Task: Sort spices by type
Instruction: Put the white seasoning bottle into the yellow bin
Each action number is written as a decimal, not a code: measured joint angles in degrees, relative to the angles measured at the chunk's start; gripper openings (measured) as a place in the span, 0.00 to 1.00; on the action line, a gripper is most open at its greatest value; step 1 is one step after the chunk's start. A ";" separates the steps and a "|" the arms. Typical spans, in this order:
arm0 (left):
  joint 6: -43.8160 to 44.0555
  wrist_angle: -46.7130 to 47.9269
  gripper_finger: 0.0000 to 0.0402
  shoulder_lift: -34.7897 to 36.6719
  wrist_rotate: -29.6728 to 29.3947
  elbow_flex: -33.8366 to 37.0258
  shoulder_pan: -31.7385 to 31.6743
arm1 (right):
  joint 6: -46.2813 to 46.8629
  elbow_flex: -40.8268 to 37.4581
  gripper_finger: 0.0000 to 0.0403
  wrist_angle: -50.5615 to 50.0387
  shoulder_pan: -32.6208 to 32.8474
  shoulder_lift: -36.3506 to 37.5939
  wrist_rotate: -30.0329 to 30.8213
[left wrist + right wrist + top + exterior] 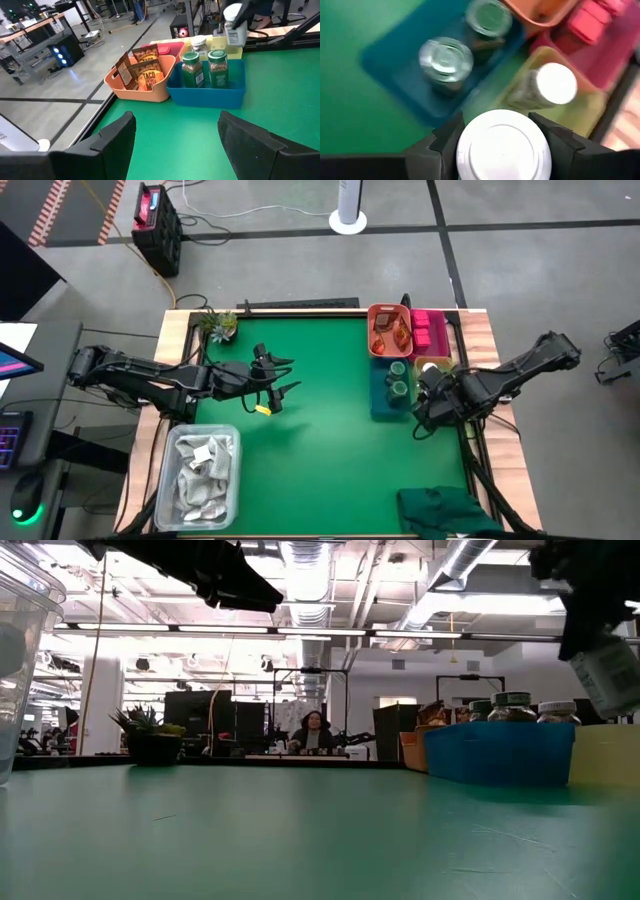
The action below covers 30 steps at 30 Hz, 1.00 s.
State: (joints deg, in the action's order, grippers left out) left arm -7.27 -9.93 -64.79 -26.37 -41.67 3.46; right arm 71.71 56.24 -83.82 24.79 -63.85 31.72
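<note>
Near the green bench's left edge, the left gripper (283, 376) is held apart and empty. At the far right corner, brown packets fill an orange plastic bin (390, 330), green-capped jars a blue bin (392, 388). Above the yellow bin (227, 47), a white-capped jar (504, 146) is clamped by the right gripper (428, 380); sorting appears nearly finished.

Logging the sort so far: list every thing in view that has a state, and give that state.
white-capped jar: held in right gripper over the bins
second white-capped jar: in yellow bin
green-lidded jars: upright in blue bin
taco packets: standing in orange bin
left gripper: fingers open, empty
</note>
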 joint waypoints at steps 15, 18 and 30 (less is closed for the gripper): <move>-0.15 0.21 0.67 0.00 0.00 0.00 0.00 | 16.17 -10.36 0.55 -2.16 8.04 5.18 9.22; -0.09 0.19 0.67 0.00 0.00 0.00 0.00 | 18.17 -12.47 0.55 -1.93 8.95 6.76 10.32; 0.21 0.21 0.67 0.00 0.00 0.00 0.00 | 23.40 -16.06 0.57 1.99 9.51 6.70 14.97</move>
State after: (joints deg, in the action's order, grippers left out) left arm -7.05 -9.72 -64.79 -26.37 -41.67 3.46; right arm 95.11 40.18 -81.83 34.30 -57.16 46.69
